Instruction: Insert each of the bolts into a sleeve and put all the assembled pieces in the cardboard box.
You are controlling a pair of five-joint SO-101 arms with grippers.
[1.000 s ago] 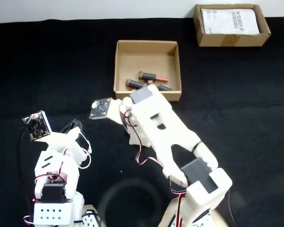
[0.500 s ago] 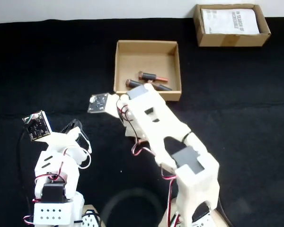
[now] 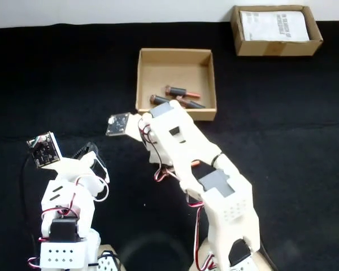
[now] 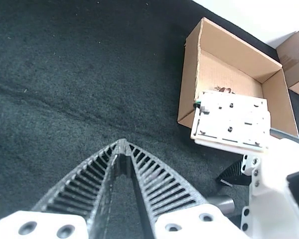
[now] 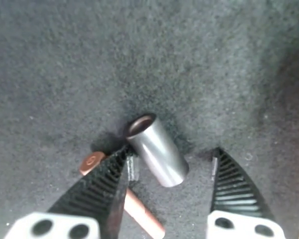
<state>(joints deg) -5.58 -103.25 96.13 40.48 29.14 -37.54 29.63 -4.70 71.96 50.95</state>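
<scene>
Black cloth-covered counter, 2 arms at the near edge. The right arm is stretched forward, its wrist close to the near wall of the cardboard box. The right gripper hangs low over the counter, fingers spread wide, holding nothing. A grey metal sleeve lies on its side on the cloth in the gap between the fingers, nearer one finger than the other; I cannot tell whether it touches that finger. A copper-coloured bolt lies flat just beside the sleeve and is not inserted. Its head shows outside the gap and its shank is partly hidden by the same finger. From above, a bit of the bolt peeks out beside the right arm, on the counter and short of the box. The cardboard box sits mid-counter, open-topped, with what look like 3 assembled pieces lying against its near wall. The left arm is folded back at the near left, well apart from the box. The left gripper has its fingers closed tip to tip over bare cloth, nothing between them. A second box stands at the far right corner with a printed sheet in it.
</scene>
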